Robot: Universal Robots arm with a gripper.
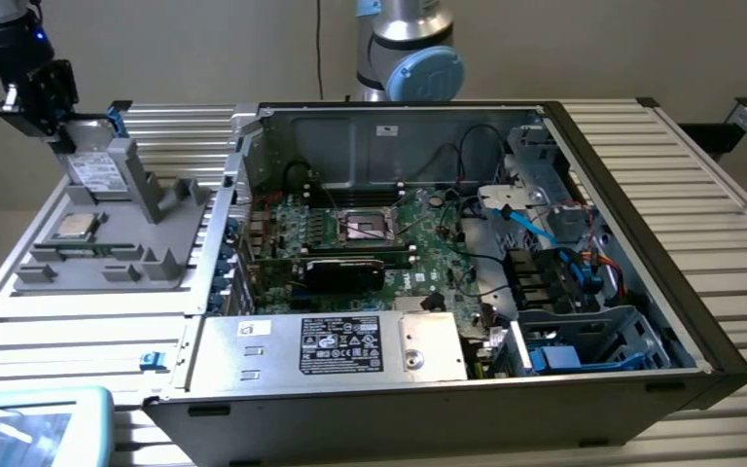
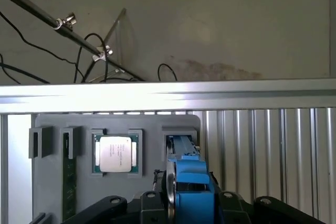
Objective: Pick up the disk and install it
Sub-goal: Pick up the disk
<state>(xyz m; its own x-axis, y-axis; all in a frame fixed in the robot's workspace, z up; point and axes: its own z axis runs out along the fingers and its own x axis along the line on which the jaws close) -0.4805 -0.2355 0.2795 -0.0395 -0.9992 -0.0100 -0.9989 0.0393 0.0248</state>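
The disk (image 1: 92,171), silver-grey with a white label and a blue carrier edge, stands upright in a slot at the back of a grey holder (image 1: 153,255) on the exterior view's left. My gripper (image 1: 52,125) hangs right over its top edge. In the wrist view the disk's blue carrier (image 2: 189,181) shows edge-on, rising from the holder (image 2: 152,124). My gripper (image 2: 189,205) straddles it, with the dark fingers (image 2: 150,202) pressed against both sides of the carrier. The disk still sits in its slot.
A small square processor chip (image 2: 115,153) lies in a pocket of the holder beside the disk. An open computer case (image 1: 659,209) fills the middle and right of the slatted metal table, with a drive cage (image 1: 587,341) at its near right corner. A pale blue-framed screen (image 1: 23,428) sits at the front left.
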